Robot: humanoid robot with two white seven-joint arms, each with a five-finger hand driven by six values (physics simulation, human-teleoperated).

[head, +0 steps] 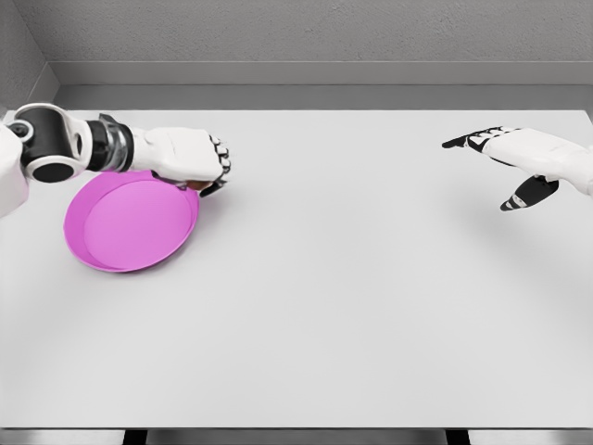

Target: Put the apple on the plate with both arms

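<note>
a white table (306,306) under grey walls, seen from the head camera.

on the left part of it, a pink plate (130,227), round and shallow, lying flat.

left hand (190,159) at the plate's far right edge, reaching in from the left side on a white arm with a black and silver wrist. fingers (219,158) curled down, clenched at the rim, knuckles toward the middle of the table. under them, a thin sliver of something reddish brown at the thumb, touching the rim. too little of it visible to call it the apple for certain; the rest hidden by the palm. cannot tell whether the clench is on that small thing, on the plate's rim, or on both.

right hand (523,158) well apart, over the far right part of the table, coming in from the right edge. released: fingers stretched out flat toward the left, dark tips showing, thumb pointing down and to the left. nothing in it, nothing touching it, a faint shadow on the tabletop beneath.

no clear sight of the apple elsewhere on the table; only that hidden bit under the left hand.
</note>
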